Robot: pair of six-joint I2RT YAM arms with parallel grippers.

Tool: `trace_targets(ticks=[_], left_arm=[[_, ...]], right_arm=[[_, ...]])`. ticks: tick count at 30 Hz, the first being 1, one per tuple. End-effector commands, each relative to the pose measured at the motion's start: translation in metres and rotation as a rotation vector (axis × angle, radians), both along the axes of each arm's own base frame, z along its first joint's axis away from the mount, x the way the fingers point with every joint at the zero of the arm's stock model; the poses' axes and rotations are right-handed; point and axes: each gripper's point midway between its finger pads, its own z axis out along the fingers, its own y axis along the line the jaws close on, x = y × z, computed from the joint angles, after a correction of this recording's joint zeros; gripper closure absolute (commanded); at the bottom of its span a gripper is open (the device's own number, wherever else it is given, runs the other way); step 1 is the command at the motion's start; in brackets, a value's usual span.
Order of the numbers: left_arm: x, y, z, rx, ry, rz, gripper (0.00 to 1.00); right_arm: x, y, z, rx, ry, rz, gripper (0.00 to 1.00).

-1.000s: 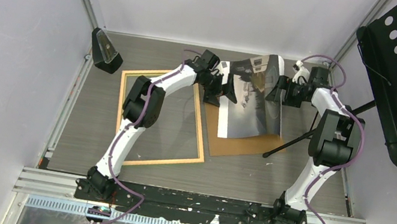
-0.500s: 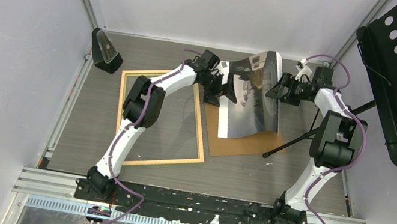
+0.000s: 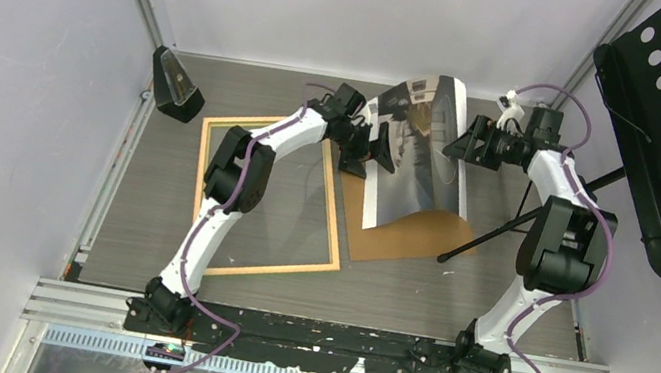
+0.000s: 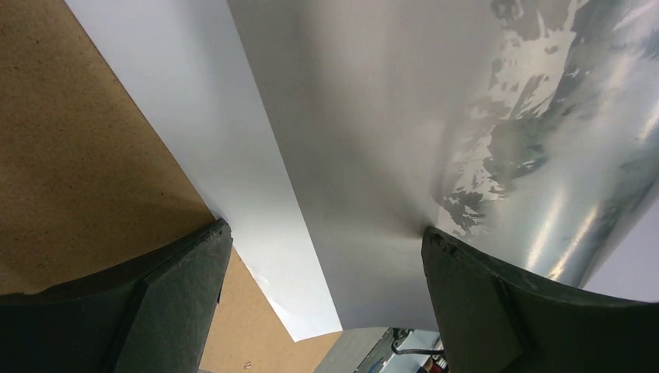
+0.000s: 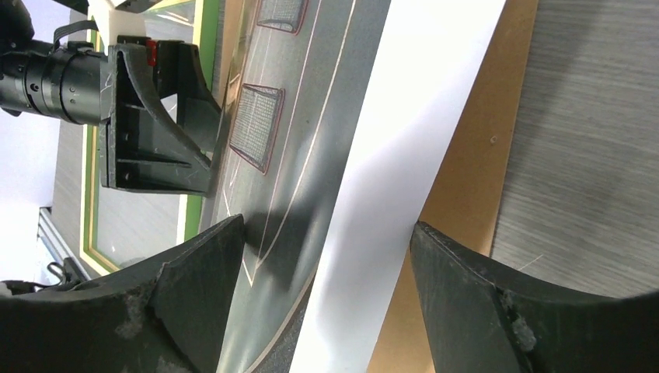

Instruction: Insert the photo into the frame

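While the photo (image 3: 418, 156) bows between my left gripper (image 4: 323, 230) and right gripper (image 5: 328, 225), jaws of both apart, I should pinch its edges gently; the frame (image 3: 334, 209) lies left of both.

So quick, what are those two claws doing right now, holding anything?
Left gripper: open, jaws wide on either side of the photo edge.
Right gripper: open, jaws likewise either side of the photo.

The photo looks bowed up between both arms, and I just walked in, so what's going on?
The photo arches up over the brown backing board. The left gripper and right gripper flank its side edges, both open, neither clamped. The frame lies flat to the left, without it.
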Motion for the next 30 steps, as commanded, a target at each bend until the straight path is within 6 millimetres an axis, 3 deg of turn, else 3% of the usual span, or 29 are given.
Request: trace_targets(ticks=[1,7,19,30], left_arm=[[-0.011,0.006,-0.009,0.037,0.022,-0.018,0.02],[-0.012,0.008,-0.008,0.034,0.022,-0.017,0.02],[-0.022,0.018,-0.002,0.004,0.038,0.005,0.02],[-0.028,0.018,-0.001,-0.018,0.056,0.004,0.02]], right_arm=[[-0.009,0.011,0.021,0.042,-0.046,0.028,0.17],[-0.014,0.021,0.02,0.082,-0.041,0.048,0.18],[-0.02,0.036,0.047,0.133,-0.089,0.071,0.19],[-0.033,0.071,0.05,0.149,-0.084,0.153,0.2]])
